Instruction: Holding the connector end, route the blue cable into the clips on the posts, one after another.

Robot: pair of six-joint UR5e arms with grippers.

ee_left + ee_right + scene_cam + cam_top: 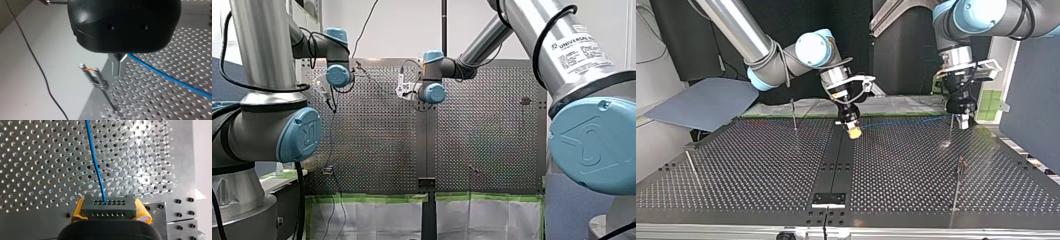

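Observation:
In the right wrist view my right gripper (109, 213) is shut on a dark grey connector block (109, 206), gripped between its yellow pads (78, 210). The blue cable (95, 162) runs from the block straight ahead over the perforated plate. My left gripper (119, 74) has its metal fingers pinched shut on the blue cable (172, 78), which trails off to one side. A thin post with a clip (96, 78) stands close beside those fingers. In the top view my right gripper (854, 132) hangs near the table's far middle and my left gripper (962, 121) at the far right, the cable (906, 121) stretched between them.
Other thin posts stand on the table (761, 165): one at the top view's far left (794, 115), one near its left edge (691, 162), one at the right (961, 167). A black cord (37, 65) lies off the plate beside my left gripper. A dark centre strip (836, 165) divides the table.

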